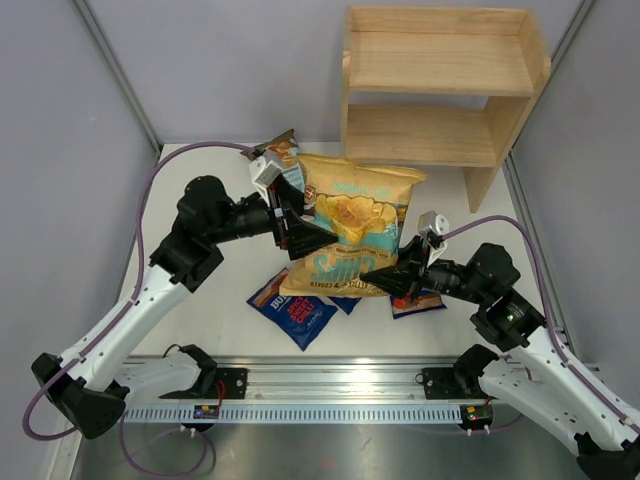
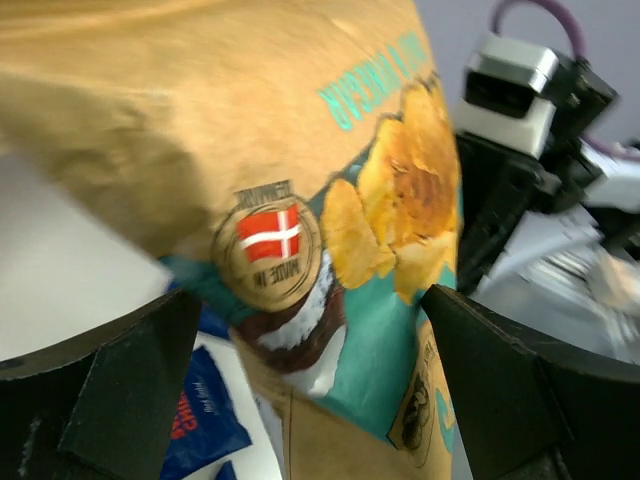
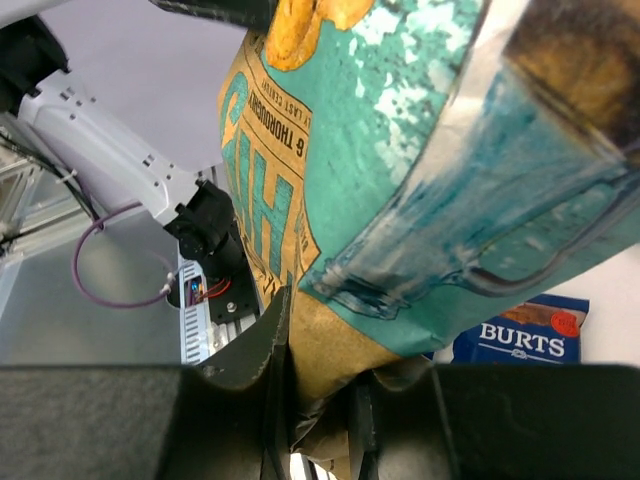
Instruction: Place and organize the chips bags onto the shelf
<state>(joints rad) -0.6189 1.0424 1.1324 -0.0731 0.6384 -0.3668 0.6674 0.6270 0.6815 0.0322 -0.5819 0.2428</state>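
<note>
A large yellow-gold chips bag (image 1: 352,222) hangs tilted above the table's middle. My right gripper (image 1: 393,283) is shut on its lower corner (image 3: 330,370), with both fingers pinching the crinkled foil. My left gripper (image 1: 302,228) is open at the bag's left edge. Its fingers (image 2: 120,390) stand wide on either side of the bag (image 2: 250,150) without squeezing it. Dark blue Burts bags (image 1: 296,311) lie flat under the big one, and another (image 1: 420,306) lies beneath my right wrist. A light blue bag (image 1: 289,156) sits behind my left wrist. The wooden shelf (image 1: 440,85) stands at the back right.
Grey walls close in the table on the left, back and right. The metal rail (image 1: 330,385) with both arm bases runs along the near edge. The shelf's two tiers hold nothing. A Burts bag (image 3: 525,338) shows on the white tabletop past the held bag.
</note>
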